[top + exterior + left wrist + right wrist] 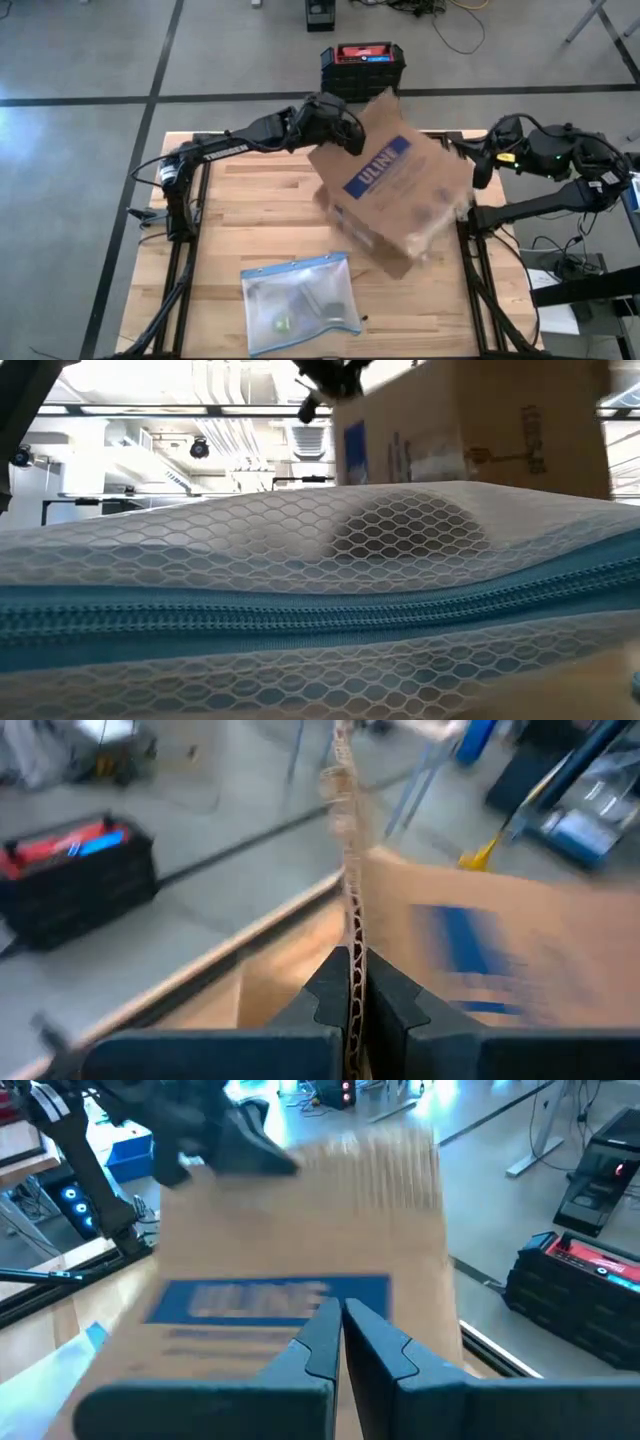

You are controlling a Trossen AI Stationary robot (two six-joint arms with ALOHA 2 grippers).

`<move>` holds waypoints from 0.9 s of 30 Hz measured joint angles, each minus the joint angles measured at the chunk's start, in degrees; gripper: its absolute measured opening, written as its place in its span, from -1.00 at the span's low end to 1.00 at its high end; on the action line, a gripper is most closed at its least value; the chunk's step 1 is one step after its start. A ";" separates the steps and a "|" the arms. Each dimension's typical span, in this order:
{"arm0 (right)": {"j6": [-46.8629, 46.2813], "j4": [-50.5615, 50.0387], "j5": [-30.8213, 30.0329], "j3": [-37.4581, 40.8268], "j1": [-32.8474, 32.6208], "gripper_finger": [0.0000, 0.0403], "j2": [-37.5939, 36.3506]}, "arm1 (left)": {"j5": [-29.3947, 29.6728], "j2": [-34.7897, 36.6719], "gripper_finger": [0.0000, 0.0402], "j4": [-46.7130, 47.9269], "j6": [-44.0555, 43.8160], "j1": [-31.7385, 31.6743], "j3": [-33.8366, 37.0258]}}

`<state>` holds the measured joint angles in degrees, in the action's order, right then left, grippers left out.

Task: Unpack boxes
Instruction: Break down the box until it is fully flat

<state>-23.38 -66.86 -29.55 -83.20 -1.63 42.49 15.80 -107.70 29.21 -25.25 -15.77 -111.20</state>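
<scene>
The brown cardboard box (395, 180) with the blue ULINE label (378, 172) is tilted between both arms over the table's far right part. In the low view the box (470, 420) shows top right, its underside hidden behind the mesh pouch. My left gripper (345, 130) is at the box's far left corner and is shut on a flap. My right gripper (478, 165) is shut at the box's right edge. In the right wrist view the labelled face (270, 1300) fills the picture beyond my right gripper (341, 1330). My left gripper pinches a raised cardboard flap by its corrugated edge (352, 935) between the two fingers (328, 992), coming level from the table's left; the flap stands upright between them. My right gripper is shut on nothing beside the box's right edge (465, 172), coming level from the table's right. Its own fingers (318, 1342) meet with no part of the box between them.
A clear blue-edged zip pouch (300, 305) lies on the table's near middle and fills the low view (300, 610). A black crate with a red top (362, 65) stands on the floor beyond the far edge. Bare wood (260, 210) shows on the left.
</scene>
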 joint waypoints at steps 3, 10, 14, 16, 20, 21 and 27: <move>-1.23 -0.12 1.23 0.04 0.00 -1.00 0.54 | -0.39 0.56 -1.00 2.13 -0.05 -0.80 3.07; -3.73 -1.20 6.30 1.48 0.00 -1.00 1.82 | -2.75 1.48 -1.00 7.15 4.60 -1.71 6.32; -4.07 -1.26 7.54 3.01 0.00 -1.00 3.24 | -6.28 2.43 -1.00 6.56 5.55 -3.11 5.01; -4.04 -1.32 8.14 3.65 0.00 -1.00 3.55 | -7.72 2.66 -1.00 5.86 6.24 -3.82 4.03; -3.82 -1.24 8.61 3.78 0.00 -1.00 5.07 | -11.43 3.49 -1.00 6.27 13.13 -5.14 0.25; -3.85 -1.23 8.68 3.78 0.00 -1.00 5.12 | -12.59 3.65 -1.00 7.13 15.10 -5.42 -0.90; -4.78 -1.34 8.64 4.52 0.00 -1.00 6.17 | -19.08 3.69 -1.00 7.24 20.96 -7.18 -5.46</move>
<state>-28.16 -68.20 -20.91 -78.68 -1.63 48.66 -3.28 -104.01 36.45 -4.29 -22.95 -116.66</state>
